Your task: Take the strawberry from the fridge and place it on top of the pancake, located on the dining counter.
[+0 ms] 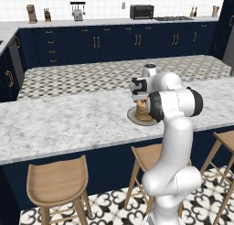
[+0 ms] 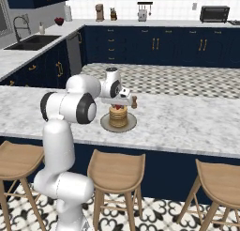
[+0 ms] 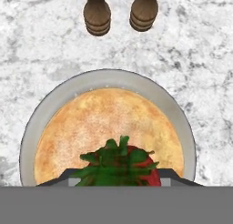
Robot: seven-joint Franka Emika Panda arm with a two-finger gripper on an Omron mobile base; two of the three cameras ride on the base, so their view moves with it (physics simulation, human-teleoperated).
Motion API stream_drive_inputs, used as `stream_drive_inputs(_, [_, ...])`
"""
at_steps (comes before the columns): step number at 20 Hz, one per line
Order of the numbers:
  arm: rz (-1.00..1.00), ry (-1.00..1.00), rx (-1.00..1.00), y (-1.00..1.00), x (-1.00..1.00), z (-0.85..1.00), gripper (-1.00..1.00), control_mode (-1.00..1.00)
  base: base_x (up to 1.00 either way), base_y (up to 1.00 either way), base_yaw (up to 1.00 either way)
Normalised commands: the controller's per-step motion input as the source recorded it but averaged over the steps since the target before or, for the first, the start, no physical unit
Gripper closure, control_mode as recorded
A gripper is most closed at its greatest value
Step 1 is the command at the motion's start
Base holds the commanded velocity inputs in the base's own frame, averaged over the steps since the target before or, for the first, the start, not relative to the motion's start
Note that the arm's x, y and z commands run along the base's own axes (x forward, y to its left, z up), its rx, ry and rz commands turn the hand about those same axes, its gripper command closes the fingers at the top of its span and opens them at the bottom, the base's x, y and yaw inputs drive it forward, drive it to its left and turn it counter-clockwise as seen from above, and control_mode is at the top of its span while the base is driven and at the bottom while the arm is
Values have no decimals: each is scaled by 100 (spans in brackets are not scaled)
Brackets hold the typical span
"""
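Seen from the hand view, the strawberry (image 3: 119, 166) sits closest, its green leafy cap toward the lens and its red body showing beneath, pinched between the two dark fingertips (image 3: 57, 178) of the gripper (image 3: 119, 176), which are drawn in to a narrow gap around the berry and have hold of it. Directly below the berry lies the pancake (image 3: 109, 127), a round golden-tan stack on a grey-rimmed plate (image 3: 34, 123); whether the berry touches the top cake cannot be told. The plate rests on the dining counter (image 3: 200, 50), its marbled white-grey top spreading all around. Just past the plate stand two brown wooden shakers (image 3: 97, 16), side by side and upright. From the right base view, the gripper (image 2: 118, 104) hangs just above the stack (image 2: 118, 115), a speck of red showing at its underside, with the white arm (image 2: 70, 105) reaching in from the left. Wooden stools (image 2: 117, 171) line the near edge of the counter. Beyond the marbled top lies a floor with patterned tiles, then navy cabinets (image 1: 114, 41) with gold handles, and on the far worktop a toaster oven (image 1: 141, 11) against the white tiled wall.
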Motion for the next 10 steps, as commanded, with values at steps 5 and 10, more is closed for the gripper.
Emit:
stream_drive_inputs(5, [0, 0, 0, 0, 0, -13, -100, -100, 0, 0, 0])
stream_drive_inputs(10, [0, 0, 0, 0, 0, -1, -100, -100, 0, 0, 0])
